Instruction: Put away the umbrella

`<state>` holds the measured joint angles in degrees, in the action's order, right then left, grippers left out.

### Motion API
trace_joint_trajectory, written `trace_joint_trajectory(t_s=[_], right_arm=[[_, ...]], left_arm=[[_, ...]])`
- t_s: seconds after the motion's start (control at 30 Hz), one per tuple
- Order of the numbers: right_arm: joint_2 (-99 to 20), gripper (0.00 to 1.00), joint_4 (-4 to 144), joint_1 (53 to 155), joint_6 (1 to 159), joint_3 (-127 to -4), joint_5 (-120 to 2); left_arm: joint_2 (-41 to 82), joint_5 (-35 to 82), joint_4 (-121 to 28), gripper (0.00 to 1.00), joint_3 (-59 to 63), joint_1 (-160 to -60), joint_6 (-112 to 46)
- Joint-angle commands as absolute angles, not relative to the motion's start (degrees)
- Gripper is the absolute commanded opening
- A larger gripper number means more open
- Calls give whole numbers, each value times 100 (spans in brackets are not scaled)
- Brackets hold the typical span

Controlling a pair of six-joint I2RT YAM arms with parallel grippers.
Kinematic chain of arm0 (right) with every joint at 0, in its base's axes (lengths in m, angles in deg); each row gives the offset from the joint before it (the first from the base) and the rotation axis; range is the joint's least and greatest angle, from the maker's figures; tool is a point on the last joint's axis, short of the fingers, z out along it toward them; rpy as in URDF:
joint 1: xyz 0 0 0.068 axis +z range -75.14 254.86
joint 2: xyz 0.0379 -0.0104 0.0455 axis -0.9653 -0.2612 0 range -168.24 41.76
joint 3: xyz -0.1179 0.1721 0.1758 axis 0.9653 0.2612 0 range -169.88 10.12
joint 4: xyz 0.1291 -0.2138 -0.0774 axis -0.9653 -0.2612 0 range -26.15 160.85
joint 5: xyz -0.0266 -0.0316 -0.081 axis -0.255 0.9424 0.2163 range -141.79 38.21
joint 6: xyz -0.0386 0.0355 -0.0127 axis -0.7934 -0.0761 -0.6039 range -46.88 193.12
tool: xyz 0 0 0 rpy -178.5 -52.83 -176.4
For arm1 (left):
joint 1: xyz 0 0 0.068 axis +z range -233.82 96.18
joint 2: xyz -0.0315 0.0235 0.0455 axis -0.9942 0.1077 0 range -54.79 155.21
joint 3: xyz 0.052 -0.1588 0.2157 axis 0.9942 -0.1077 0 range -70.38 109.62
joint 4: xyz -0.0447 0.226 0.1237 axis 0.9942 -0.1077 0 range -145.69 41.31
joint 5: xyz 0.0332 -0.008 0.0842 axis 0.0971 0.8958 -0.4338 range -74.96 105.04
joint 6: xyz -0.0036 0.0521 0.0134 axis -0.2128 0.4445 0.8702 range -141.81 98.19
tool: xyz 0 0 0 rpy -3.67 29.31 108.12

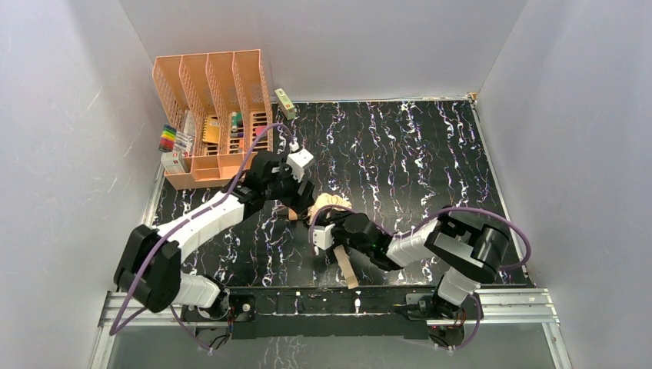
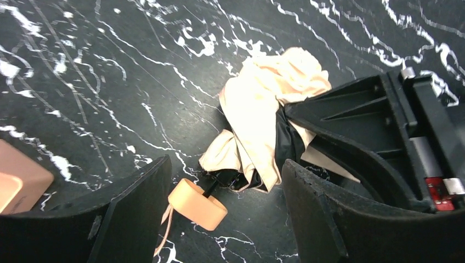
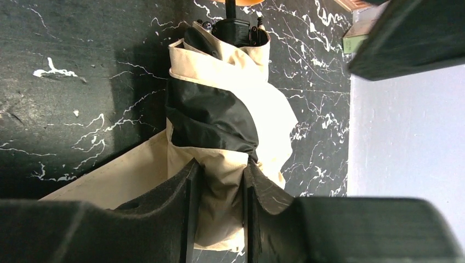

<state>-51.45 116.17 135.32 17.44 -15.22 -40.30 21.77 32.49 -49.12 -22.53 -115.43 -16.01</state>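
The umbrella, folded pale peach-tan fabric with a dark inner layer, lies on the black marbled table mid-centre. In the left wrist view its bunched canopy lies ahead and its small tan handle with a thin strap sits between my open left fingers, untouched. My left gripper hovers just over the handle end. My right gripper is shut on a fold of the umbrella fabric; the shaft end shows at the top of that view. In the top view the right gripper meets the left gripper at the umbrella.
A peach-orange slotted desk organizer with pens and markers stands at the back left. A small green box lies beside it near the back wall. A tan strip lies by the front edge. White walls enclose the table.
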Motion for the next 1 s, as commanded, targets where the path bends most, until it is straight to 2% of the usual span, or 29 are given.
trace_joint_trajectory(t_s=[0.0,0.37,0.77,0.87,0.97], right_arm=[[-5562,24,10875,13620,1792,-1094,-3834],[-5761,20,11722,13968,913,-768,-3461],[-5623,18,11488,14059,954,-824,-3667],[-5570,18,11416,14059,1023,-840,-3724],[-5522,18,11339,14056,1100,-870,-3784]], left_arm=[[2433,4021,-5354,73,-1954,-11451,-1028],[3373,5093,-5636,76,-1599,-11431,-591],[4276,5773,-6073,90,-1145,-11396,-440],[4413,5652,-6097,90,-1146,-11396,-378],[4478,5568,-6108,85,-1195,-11404,-333]])
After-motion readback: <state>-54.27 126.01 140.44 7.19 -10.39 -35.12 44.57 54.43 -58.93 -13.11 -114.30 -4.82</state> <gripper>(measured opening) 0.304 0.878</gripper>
